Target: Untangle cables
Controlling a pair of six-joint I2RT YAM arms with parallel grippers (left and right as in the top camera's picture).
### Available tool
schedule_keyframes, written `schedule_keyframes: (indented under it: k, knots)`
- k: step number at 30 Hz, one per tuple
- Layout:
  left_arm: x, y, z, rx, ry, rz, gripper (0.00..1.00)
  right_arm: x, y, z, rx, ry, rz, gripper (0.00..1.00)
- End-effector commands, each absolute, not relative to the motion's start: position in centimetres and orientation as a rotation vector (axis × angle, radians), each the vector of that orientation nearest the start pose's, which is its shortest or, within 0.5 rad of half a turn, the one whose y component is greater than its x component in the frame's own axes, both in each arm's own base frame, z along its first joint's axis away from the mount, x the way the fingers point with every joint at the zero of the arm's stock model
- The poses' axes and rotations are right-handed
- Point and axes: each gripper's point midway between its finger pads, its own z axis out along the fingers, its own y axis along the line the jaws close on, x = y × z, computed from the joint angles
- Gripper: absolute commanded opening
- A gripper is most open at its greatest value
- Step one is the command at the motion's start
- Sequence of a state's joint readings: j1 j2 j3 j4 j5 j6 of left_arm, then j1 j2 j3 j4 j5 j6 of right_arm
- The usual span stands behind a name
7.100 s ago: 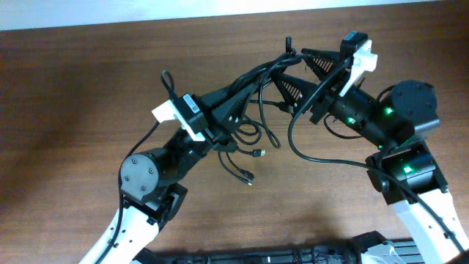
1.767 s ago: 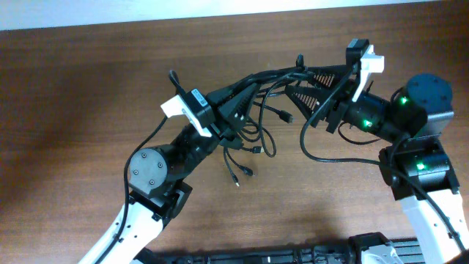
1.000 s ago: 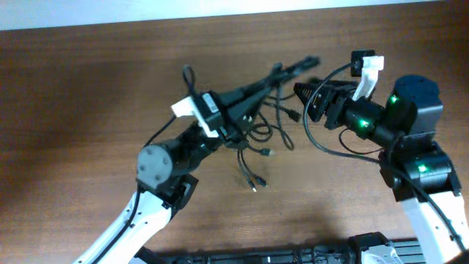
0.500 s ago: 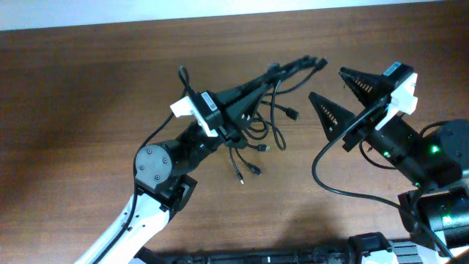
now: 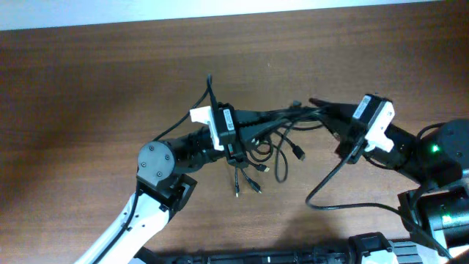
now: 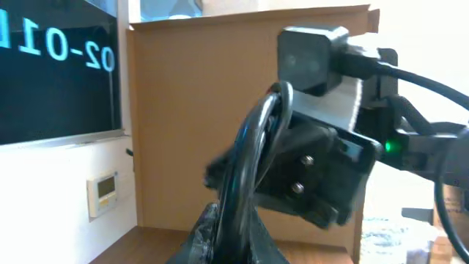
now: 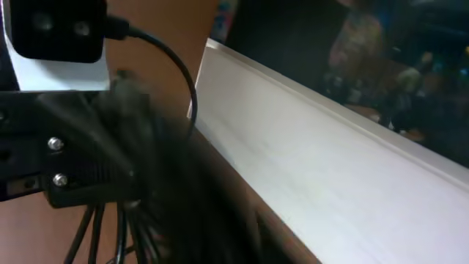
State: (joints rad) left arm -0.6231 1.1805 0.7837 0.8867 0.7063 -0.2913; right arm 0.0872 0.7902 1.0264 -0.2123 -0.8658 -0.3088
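Closing from wide, right hand now clamped on cables; left hand still gripping them.

Tangled black cables, lifted taut, plugs dangling

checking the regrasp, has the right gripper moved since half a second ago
Yes. The right gripper moved left, away from the table's far edge, and now grips the cables that the left gripper holds.

Wood table, cardbd box
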Motion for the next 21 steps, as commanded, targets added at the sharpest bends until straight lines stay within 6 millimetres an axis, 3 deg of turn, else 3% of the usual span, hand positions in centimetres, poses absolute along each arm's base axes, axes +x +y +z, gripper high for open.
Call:
schedule_keyframes:
  k: [1,2,3,4,7,9,11,14,15,17,21]
  knots:
    - [22.8,-28.3,44.0,0.733,0.948,-1.123,0.27,22.4,15.5,42.3,-0.967,1.243,0.520,0.04]
    - [23.5,-28.0,44.2,0.689,0.959,-1.103,0.61,23.1,15.0,42.3,-0.919,1.278,0.510,0.04]
    - [24.2,-27.7,44.4,0.647,0.968,-1.083,0.86,24.8,13.7,42.3,-0.778,1.362,0.476,0.04]
    - [24.6,-27.4,44.6,0.618,0.973,-1.070,1.00,25.8,12.5,42.4,-0.675,1.411,0.448,0.04]
    - [25.2,-27.0,44.7,0.579,0.981,-1.051,0.99,28.0,9.5,42.5,-0.426,1.495,0.369,0.04]
    - [25.3,-27.0,44.8,0.566,0.986,-1.053,0.99,28.4,8.7,42.6,-0.379,1.500,0.340,0.04]
    - [25.5,-27.1,44.4,0.506,1.057,-1.175,0.99,29.1,7.1,43.0,-0.246,1.510,0.313,0.04]
    - [26.0,-27.5,43.2,0.487,1.135,-1.214,0.99,28.2,8.9,44.4,-0.341,1.438,0.394,0.04]
    - [26.0,-27.4,43.3,0.492,1.125,-1.197,0.99,27.1,10.8,44.3,-0.502,1.397,0.422,0.04]
    - [26.0,-27.5,43.2,0.536,1.095,-1.124,0.99,25.6,12.5,44.7,-0.620,1.339,0.489,0.04]
    - [23.8,-28.9,42.0,0.739,1.051,-1.123,0.99,24.4,13.5,46.4,-0.694,1.238,0.516,0.04]
